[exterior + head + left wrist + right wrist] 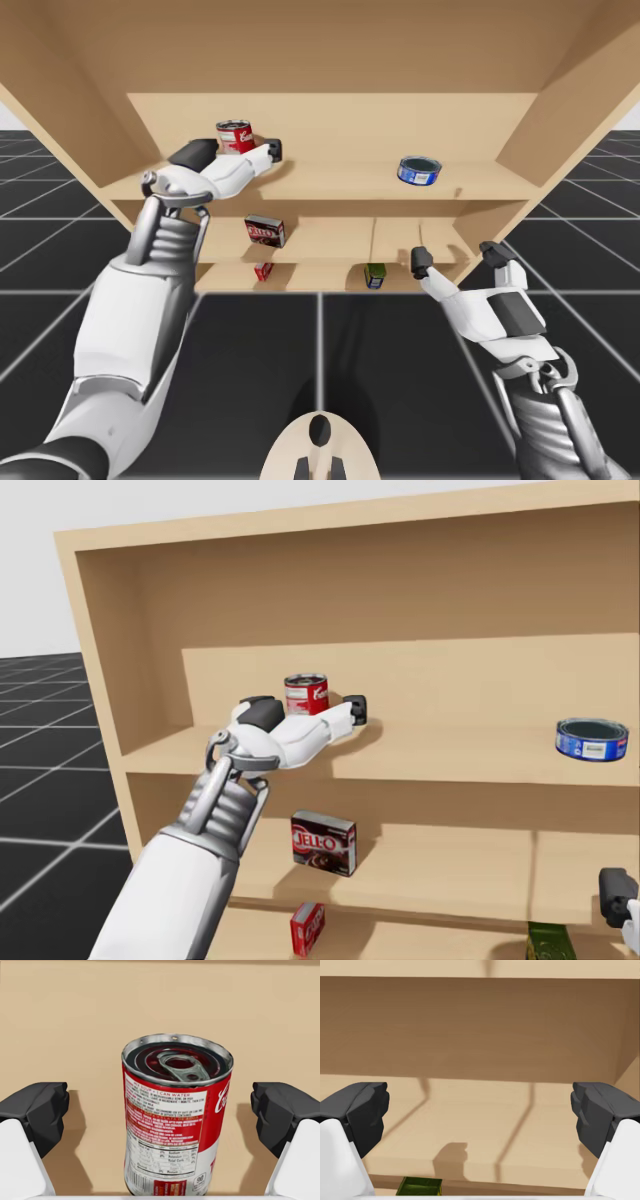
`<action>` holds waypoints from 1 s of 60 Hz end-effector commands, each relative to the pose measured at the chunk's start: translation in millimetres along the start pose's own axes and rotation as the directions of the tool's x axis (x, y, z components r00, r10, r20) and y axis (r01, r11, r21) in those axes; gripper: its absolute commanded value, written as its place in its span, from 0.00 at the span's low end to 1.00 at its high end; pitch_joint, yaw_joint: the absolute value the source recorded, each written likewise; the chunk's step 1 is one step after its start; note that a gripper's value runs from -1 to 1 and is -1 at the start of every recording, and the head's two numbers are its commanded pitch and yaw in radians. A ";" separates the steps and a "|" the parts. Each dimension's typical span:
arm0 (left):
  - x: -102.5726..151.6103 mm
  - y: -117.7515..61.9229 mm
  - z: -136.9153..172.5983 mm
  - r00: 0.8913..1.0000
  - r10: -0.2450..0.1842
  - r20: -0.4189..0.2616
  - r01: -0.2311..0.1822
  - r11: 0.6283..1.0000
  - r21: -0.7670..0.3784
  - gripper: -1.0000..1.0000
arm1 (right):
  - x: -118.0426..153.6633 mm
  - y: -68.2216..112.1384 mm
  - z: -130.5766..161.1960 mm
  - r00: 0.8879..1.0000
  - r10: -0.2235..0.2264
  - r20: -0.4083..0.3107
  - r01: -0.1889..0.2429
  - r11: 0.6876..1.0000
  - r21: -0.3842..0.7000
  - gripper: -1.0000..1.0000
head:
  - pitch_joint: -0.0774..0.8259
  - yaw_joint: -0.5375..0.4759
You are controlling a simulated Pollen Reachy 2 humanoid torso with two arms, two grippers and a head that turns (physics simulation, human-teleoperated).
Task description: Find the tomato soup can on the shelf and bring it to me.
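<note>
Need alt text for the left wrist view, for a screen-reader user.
A red and white can with a pull-tab lid stands upright on the wooden shelf, between the open jaws of my left gripper, with a gap on each side. Behind it is the shelf's bare back wall.

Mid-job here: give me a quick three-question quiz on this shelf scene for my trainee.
1. True or false: the left gripper is shut on the red can.
2. Which level of the shelf holds the blue can? A top, B middle, C bottom.
3. Fill in: the right gripper has its fingers ____.
Key: 1 false, the can stands between them untouched; 2 A; 3 open.
</note>
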 end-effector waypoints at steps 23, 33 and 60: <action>0.0 -11.1 -14.2 0.994 -0.041 -0.098 0.051 0.994 0.099 1.00 | 0.0 -0.9 -0.3 1.000 -0.005 0.000 0.005 1.000 0.001 0.00 | 0.27 0.74; 9.8 -13.4 -0.9 0.996 -0.054 -0.067 0.061 0.993 0.103 1.00 | -0.2 -0.5 -0.5 1.000 -0.004 -0.001 0.004 1.000 0.001 0.00 | 0.27 0.74; 51.2 -26.7 75.2 0.991 -0.124 0.043 0.121 0.991 0.064 1.00 | 0.1 0.2 -0.6 1.000 -0.001 0.001 0.001 1.000 -0.002 0.00 | 0.27 0.74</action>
